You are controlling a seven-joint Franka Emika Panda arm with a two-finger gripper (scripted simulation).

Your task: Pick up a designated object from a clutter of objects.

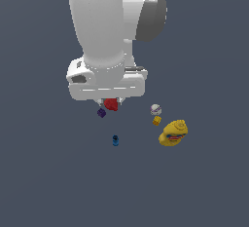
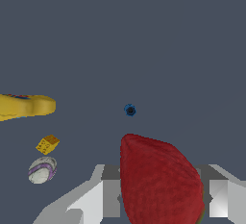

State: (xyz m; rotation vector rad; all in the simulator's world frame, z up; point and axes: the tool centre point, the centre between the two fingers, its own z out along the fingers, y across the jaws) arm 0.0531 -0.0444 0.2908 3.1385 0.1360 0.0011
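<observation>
No legible text, labels or numbers on any object.

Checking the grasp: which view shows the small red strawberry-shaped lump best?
The wrist view: the small red strawberry-shaped lump fills the foreground between the tool's grey fingers. The exterior view shows only a small red patch under the white hand.

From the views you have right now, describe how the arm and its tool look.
The arm is glossy white with rounded, bulky housings and a grey cap at one joint. The tool has a wide white block body and short, pale grey, angular fingers. No cables show.
</observation>
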